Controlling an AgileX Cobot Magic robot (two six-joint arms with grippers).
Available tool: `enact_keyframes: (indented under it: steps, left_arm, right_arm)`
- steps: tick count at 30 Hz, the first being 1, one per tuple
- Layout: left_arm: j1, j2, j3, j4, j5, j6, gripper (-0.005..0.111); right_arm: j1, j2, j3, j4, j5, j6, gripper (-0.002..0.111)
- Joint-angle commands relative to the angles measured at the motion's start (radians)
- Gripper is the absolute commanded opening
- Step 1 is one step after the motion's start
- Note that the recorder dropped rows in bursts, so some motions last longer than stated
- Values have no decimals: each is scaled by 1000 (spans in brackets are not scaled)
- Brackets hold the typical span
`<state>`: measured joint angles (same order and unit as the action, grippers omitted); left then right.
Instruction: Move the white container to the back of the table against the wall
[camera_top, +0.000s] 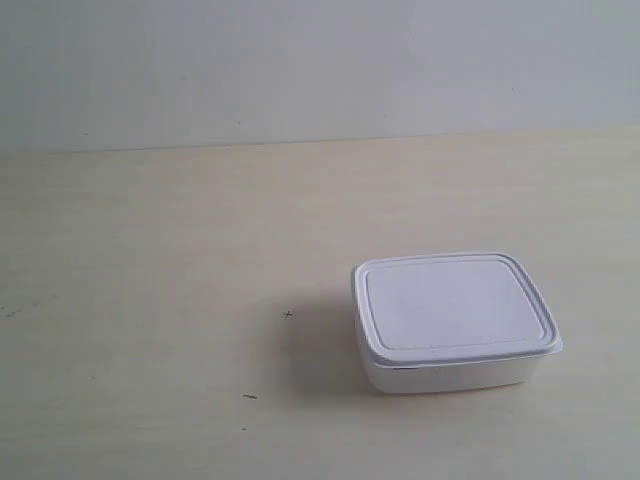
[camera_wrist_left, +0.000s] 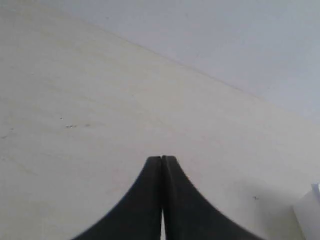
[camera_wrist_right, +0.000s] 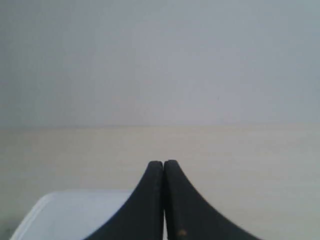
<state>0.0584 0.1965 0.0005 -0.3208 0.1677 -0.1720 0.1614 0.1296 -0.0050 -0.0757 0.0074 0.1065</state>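
Note:
The white container (camera_top: 455, 320) sits lidded on the table (camera_top: 180, 260), toward the front right of the exterior view, well short of the wall (camera_top: 300, 60). No arm shows in that view. My right gripper (camera_wrist_right: 164, 162) is shut with nothing held; the container's lid (camera_wrist_right: 75, 215) lies just under and behind its black fingers, with the wall (camera_wrist_right: 160, 60) beyond. My left gripper (camera_wrist_left: 162, 158) is also shut and empty over bare table; only a corner of the container (camera_wrist_left: 311, 212) shows at that view's edge.
A few tiny dark specks (camera_top: 288, 315) mark the table to the left of the container. The line where table meets wall (camera_top: 320, 142) runs across the back.

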Motion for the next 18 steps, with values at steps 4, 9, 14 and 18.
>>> enact_keyframes:
  steps: [4, 9, 14, 18]
  left_arm:
    - [1, -3, 0, -118, -141, -28, 0]
    - [1, -3, 0, -142, -168, -175, 0]
    - [1, -3, 0, -113, -153, -162, 0]
    - [1, 7, -51, -47, -81, -162, 0]
  right_arm:
    - [-6, -2, 5, -1, -167, 45, 0]
    - [-6, -2, 5, -1, -270, 54, 0]
    - [-6, -2, 5, -1, -259, 255, 0]
    - [-6, -1, -14, -1, -97, 321, 0]
